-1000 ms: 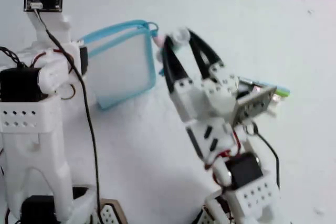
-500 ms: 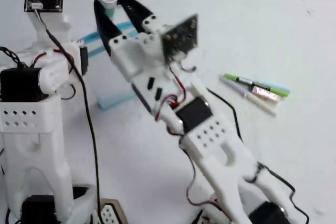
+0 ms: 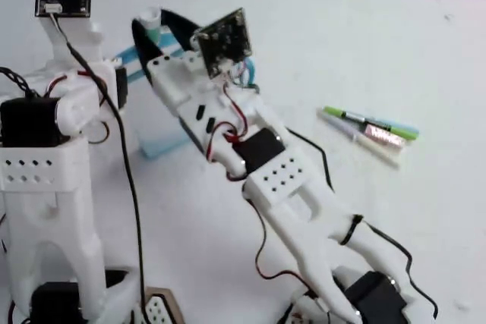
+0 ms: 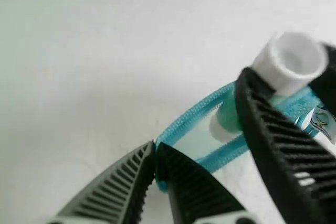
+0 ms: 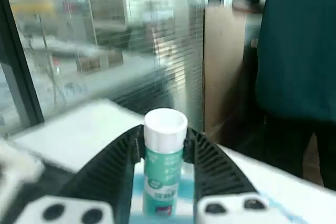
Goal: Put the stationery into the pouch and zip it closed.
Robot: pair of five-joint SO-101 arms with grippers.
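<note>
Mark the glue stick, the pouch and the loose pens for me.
glue stick (image 5: 164, 174): right wrist view, on its teal body
pouch (image 4: 194, 115): left wrist view, on its blue zipper edge
pens (image 3: 370, 128): high view, middle of the bunch

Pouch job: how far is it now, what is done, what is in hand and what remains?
Done: the pouch is open, its zipper edge pinched by the left tool. In hand: the right tool holds the glue stick at the pouch's mouth, not yet released. Left: the pens lie on the table, apart from the pouch; they must go in, then the zip must be closed.
</note>
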